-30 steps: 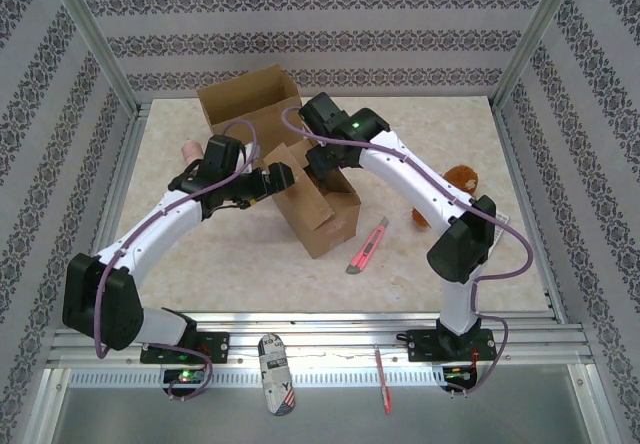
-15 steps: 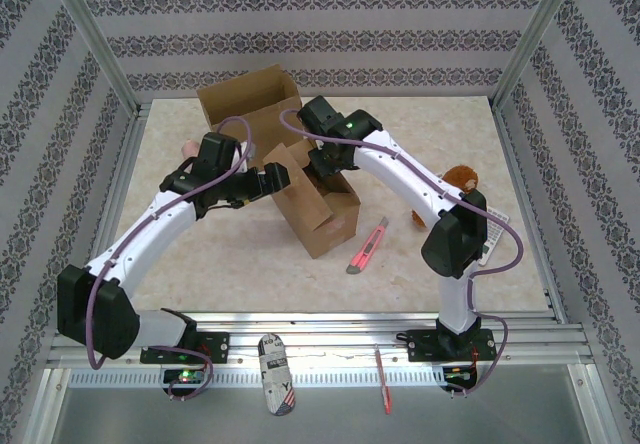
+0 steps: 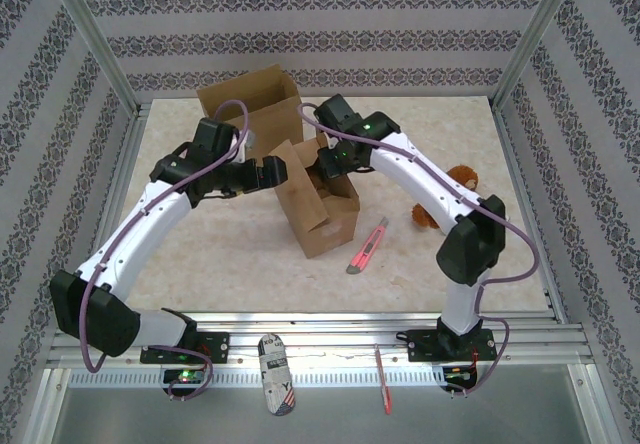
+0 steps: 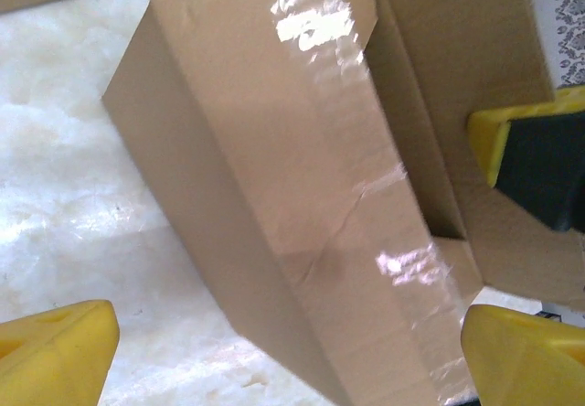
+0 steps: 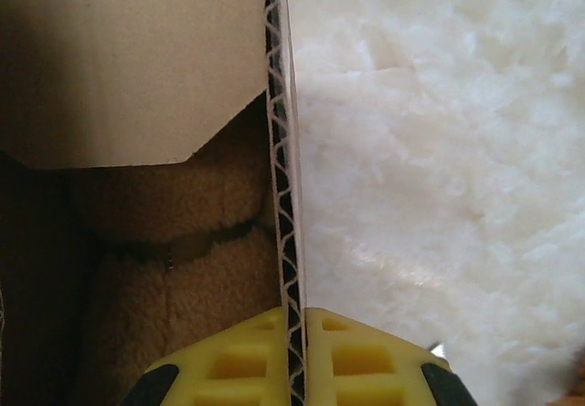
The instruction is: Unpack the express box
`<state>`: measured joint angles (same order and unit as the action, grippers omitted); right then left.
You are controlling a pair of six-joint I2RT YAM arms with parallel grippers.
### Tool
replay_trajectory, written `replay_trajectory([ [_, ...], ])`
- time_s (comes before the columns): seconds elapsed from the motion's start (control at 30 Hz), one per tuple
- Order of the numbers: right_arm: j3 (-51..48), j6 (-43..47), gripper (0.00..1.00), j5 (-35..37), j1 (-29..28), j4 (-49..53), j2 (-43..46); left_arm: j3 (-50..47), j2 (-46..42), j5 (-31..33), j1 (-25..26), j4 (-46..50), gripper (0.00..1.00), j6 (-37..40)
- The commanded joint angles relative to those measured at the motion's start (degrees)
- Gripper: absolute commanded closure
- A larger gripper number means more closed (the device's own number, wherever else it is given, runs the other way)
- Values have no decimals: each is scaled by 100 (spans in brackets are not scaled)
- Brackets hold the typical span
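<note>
the express box (image 3: 320, 214) lay near the middle of the desk (image 3: 230, 254). the right gripper (image 3: 322, 164) was at the box's far end, about 12 o'clock of it. in its wrist view the yellow fingers (image 5: 356, 335) were pressed together on the corrugated edge of a box flap (image 5: 279, 150) — pinching cardboard and nothing else. just inside that flap, under a folded flap (image 5: 128, 68), sat a brown plush thing (image 5: 174, 278), not yet out. the left gripper (image 3: 272, 172) hovered at about 10 o'clock of the box, spread wide, with its fingertips (image 4: 55, 347) on either side of the taped body and apparently clear of it.

the step in hand looked like pulling the box's right-hand flap open so the contents could be drawn out. to do it well, the right pinch would want to sit square on the flap and pull gently. thin cardboard bends, can tear at a flap crease, and a twist could roll the light box over. the left gripper would probably do best closing across the taped body to anchor it before anything was hauled. the utility knife (image 3: 367, 247) lay at 4 o'clock of the box, well apart, and a second open carton (image 3: 250, 104) stood at 11 o'clock — neither looked to be in the way.
</note>
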<state>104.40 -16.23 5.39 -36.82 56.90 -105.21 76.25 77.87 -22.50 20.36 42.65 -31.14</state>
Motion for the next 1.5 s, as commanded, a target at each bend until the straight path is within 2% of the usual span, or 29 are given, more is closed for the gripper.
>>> replay_trajectory([
  [0.0,-501,-574,100,-884,-5,-571,495,349,263,277,160,578,3,343],
  [0.2,-1411,-1165,100,-1525,43,-1434,1121,477,512,311,340,448,3,248],
  [0.37,-1984,-1620,100,-1903,125,-2060,1598,879,852,912,621,998,3,443],
  [0.43,-2106,-1714,100,-1940,132,-2191,1746,820,899,946,687,980,3,454],
  [0.8,-3109,-2506,100,-2628,330,-3497,2452,-601,618,210,715,-839,3,90],
  [1.03,-3909,-3109,100,-2860,455,-4353,2771,-526,400,172,715,-1065,0,337],
  [1.33,-4469,-3498,100,-2859,588,-4809,3028,378,320,1242,764,49,0,992],
  [1.47,-4520,-3558,100,-2833,606,-4834,3074,704,360,1979,972,476,0,1204],
])
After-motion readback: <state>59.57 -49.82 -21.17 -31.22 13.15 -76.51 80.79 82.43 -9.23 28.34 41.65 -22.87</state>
